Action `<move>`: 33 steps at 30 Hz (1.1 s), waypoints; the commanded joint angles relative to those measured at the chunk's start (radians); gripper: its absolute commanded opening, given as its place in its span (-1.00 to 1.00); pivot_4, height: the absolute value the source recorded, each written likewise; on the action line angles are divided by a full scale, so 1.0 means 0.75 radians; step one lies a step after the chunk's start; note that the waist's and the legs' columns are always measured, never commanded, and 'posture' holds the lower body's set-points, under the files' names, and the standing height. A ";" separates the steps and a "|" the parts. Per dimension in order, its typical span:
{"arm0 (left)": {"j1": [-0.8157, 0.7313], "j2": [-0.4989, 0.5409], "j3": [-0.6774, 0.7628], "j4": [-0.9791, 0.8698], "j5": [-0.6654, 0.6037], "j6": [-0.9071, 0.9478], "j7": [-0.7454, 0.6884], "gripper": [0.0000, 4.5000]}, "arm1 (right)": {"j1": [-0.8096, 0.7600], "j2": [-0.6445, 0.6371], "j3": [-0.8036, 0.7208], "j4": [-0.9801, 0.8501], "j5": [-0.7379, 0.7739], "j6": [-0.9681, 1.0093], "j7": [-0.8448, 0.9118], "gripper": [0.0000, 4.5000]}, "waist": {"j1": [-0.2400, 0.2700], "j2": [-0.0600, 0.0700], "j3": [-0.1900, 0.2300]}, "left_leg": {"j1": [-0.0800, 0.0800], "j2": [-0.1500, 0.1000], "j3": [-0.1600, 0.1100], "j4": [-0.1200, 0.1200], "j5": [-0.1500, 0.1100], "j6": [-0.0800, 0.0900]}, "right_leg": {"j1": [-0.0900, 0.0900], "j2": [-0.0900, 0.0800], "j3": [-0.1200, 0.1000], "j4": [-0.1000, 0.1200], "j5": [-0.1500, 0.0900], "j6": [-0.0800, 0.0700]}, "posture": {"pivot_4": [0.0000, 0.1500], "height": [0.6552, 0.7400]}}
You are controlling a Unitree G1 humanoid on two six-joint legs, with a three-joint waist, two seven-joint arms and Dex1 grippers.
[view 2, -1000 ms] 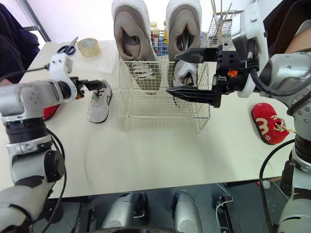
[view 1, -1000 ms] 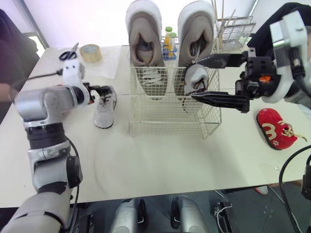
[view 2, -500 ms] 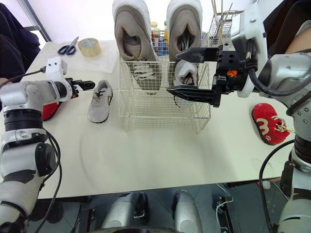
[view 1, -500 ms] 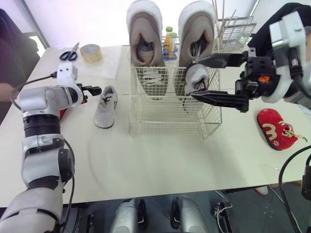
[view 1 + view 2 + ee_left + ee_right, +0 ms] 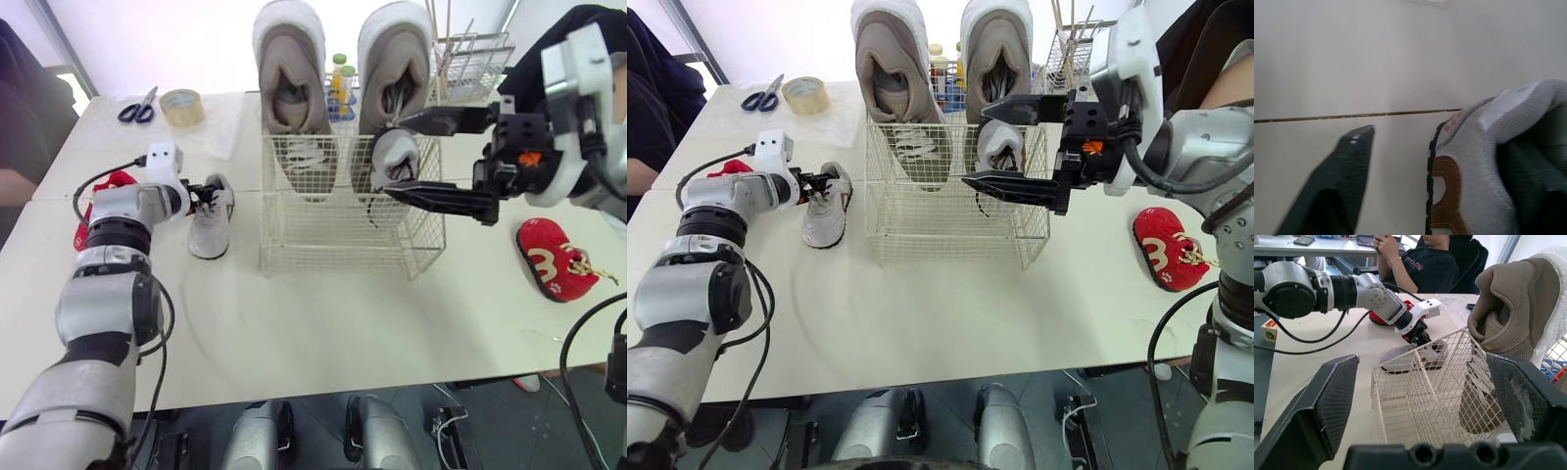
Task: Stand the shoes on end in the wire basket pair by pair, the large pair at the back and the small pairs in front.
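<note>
Two large beige shoes [image 5: 290, 69] [image 5: 395, 59] stand on end at the back of the wire basket [image 5: 333, 257]. In front of the right one stands a small grey shoe [image 5: 395, 160]; my right gripper [image 5: 392, 159] is open wide, one finger above it and one below. Its mate, a small grey shoe [image 5: 212, 217], lies on the table left of the basket. My left gripper [image 5: 204, 190] is open at its heel, with one finger [image 5: 1349, 176] outside, a gap away, and the other inside the collar. One red shoe [image 5: 555, 259] lies at the right, another [image 5: 106, 183] behind my left arm.
A tape roll [image 5: 183, 106] and scissors [image 5: 138, 108] lie at the back left. Bottles [image 5: 340, 78] and a wire rack with sticks [image 5: 473, 54] stand behind the basket. A person [image 5: 1425, 264] sits beyond the table's left end.
My left gripper came down to the heel of the grey shoe on the table and began to close. The right arm has stayed in place.
</note>
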 commanded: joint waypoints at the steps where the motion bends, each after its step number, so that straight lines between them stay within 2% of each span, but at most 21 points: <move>1: -0.027 0.021 -0.013 0.072 0.042 -0.051 0.001 -0.42 | -0.021 -0.009 -0.039 -0.028 0.010 -0.016 -0.010 1.00 | 0.000 0.000 0.000 | 0.000 0.000 0.000 0.000 0.000 0.000 | 0.000 0.000 0.000 0.000 0.000 0.000 | 1.00 1.00; 3: -0.042 0.032 0.000 0.086 0.040 -0.070 0.007 -0.87 | -0.018 -0.010 -0.040 -0.030 0.010 -0.017 -0.012 1.00 | -0.002 0.000 0.000 | 0.000 0.000 0.000 0.000 0.000 0.000 | 0.000 0.000 0.000 0.000 0.000 0.000 | 1.00 1.00; 4: -0.051 0.037 0.007 0.088 0.038 -0.079 0.013 -0.98 | -0.016 -0.010 -0.041 -0.029 0.008 -0.019 -0.013 1.00 | -0.003 0.000 0.000 | 0.001 0.000 0.000 0.000 0.000 0.000 | 0.000 0.000 0.000 0.001 0.000 0.000 | 1.00 1.00; 7: -0.081 0.054 0.031 0.042 0.020 -0.130 0.018 -0.98 | -0.010 -0.014 -0.046 -0.023 0.004 -0.023 -0.011 1.00 | -0.002 0.000 0.000 | 0.000 0.001 0.000 0.000 0.000 0.000 | 0.000 0.000 0.000 0.001 0.000 0.000 | 1.00 1.00; 10: -0.079 0.046 0.047 -0.108 -0.007 -0.237 0.003 -0.98 | -0.006 -0.021 -0.054 -0.008 0.000 -0.025 -0.004 1.00 | 0.000 -0.001 0.000 | -0.001 0.000 0.000 0.000 0.000 0.000 | -0.001 0.000 0.000 0.000 0.000 0.000 | 1.00 1.00; 13: -0.008 0.011 0.100 -0.454 -0.091 -0.289 -0.010 -0.98 | -0.006 -0.026 -0.063 0.011 -0.003 -0.026 0.001 1.00 | 0.007 -0.004 0.002 | -0.003 0.000 -0.001 0.000 0.000 0.000 | -0.003 0.000 0.000 0.000 0.000 0.000 | 1.00 1.00; 20: 0.241 -0.150 0.298 -1.369 -0.282 -0.272 0.262 -0.98 | -0.005 -0.021 -0.059 0.035 0.003 -0.021 0.006 1.00 | -0.001 -0.004 0.002 | -0.001 0.000 -0.001 0.000 -0.001 0.001 | 0.000 -0.001 0.001 0.000 0.000 0.000 | 1.00 1.00; 26: 0.347 -0.199 0.319 -1.743 -0.329 -0.328 0.367 -0.98 | -0.001 0.015 -0.024 0.059 -0.002 -0.027 0.013 1.00 | 0.000 -0.004 0.002 | 0.001 0.001 -0.001 0.000 0.001 -0.001 | 0.000 0.000 0.001 0.001 0.000 0.000 | 1.00 1.00; 30: 0.332 -0.220 0.300 -1.856 -0.338 -0.373 0.420 -0.98 | -0.032 0.034 -0.015 0.104 -0.020 -0.035 0.020 1.00 | 0.011 -0.004 0.002 | 0.000 0.000 -0.001 0.001 0.000 0.000 | 0.002 -0.001 0.001 0.000 0.001 0.000 | 1.00 1.00; 33: 0.329 -0.251 0.226 -1.871 -0.325 -0.453 0.381 -0.98 | -0.065 0.044 0.021 0.137 -0.031 -0.036 0.045 1.00 | 0.026 -0.004 0.002 | 0.001 0.000 -0.001 0.001 0.000 0.000 | 0.002 0.000 0.000 0.000 0.001 0.000 | 1.00 1.00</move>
